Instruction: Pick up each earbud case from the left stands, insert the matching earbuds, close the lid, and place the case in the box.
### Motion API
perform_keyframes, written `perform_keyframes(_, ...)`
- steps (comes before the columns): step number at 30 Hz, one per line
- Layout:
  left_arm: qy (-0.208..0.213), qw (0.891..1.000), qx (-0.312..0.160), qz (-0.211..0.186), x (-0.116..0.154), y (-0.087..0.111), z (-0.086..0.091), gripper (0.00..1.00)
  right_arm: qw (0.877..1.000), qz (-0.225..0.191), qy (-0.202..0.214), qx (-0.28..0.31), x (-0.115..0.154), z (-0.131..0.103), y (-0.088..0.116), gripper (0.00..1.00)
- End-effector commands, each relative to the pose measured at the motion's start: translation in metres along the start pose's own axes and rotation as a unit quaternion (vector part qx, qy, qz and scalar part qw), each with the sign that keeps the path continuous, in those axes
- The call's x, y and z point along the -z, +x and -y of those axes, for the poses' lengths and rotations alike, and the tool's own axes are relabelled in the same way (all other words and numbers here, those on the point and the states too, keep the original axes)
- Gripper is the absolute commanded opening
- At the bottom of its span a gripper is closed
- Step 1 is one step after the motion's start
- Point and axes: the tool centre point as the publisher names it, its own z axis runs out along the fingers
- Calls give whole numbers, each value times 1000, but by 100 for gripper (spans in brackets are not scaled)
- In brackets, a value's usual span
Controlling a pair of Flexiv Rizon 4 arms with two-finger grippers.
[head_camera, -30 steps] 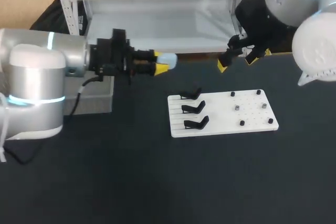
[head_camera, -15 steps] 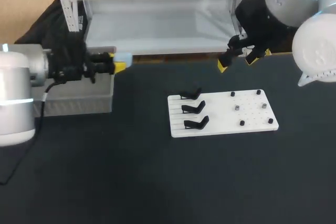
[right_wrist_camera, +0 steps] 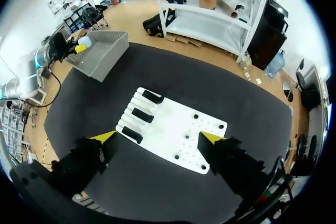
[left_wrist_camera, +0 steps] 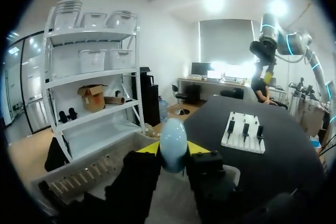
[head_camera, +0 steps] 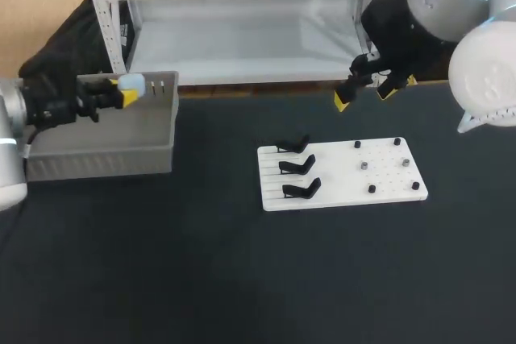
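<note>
The left fingers (head_camera: 123, 99) pinch a pale blue egg-shaped earbud case (head_camera: 132, 83) above the grey plastic box (head_camera: 105, 159). The right fingers (head_camera: 342, 101) hang spread, well above the white board (head_camera: 387, 187) with black stands (head_camera: 297, 168) on the dark worktop (head_camera: 242, 279).

We see a plain pale blue case (head_camera: 133, 82). Our left gripper (head_camera: 126, 92) is black with yellow tips (the right gripper (head_camera: 364, 94) likewise). The box (head_camera: 105, 155) is grey, the table (head_camera: 242, 279) black, the board (head_camera: 387, 179) white with black stands (head_camera: 297, 167) and dark pegs (head_camera: 372, 188).
</note>
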Motion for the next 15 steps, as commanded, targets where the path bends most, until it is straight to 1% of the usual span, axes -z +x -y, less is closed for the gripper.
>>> perform_keyframes(1,26,1000,1,-9,3,2,-29,0,1000,3,2,-1,1,-1,2,100)
perform_keyframes(4,35,999,4,-23,4,4,-40,0,1000,3,2,-1,1,-1,2,100)
perform_keyframes(7,45,998,5,-33,5,6,-46,0,1000,3,2,-1,1,-1,2,100)
perform_keyframes(8,47,998,5,-35,5,7,-47,4,1000,3,2,-1,1,-1,2,100)
perform_keyframes(9,50,998,6,-36,5,8,-47,26,1000,3,2,-1,1,-1,2,100)
perform_keyframes(10,52,998,5,-39,5,8,-47,36,1000,3,2,-1,1,-1,2,100)
perform_keyframes(11,54,998,3,-43,6,8,-48,53,1000,3,2,-1,1,-1,2,100)
perform_keyframes(12,55,997,1,-45,6,9,-47,83,1000,3,2,-1,1,-1,2,100)
perform_keyframes(13,56,997,0,-46,7,9,-47,100,1000,3,2,-1,1,-1,2,100)
perform_keyframes(15,57,997,-1,-48,9,8,-45,100,1000,3,2,-1,1,-1,2,100)
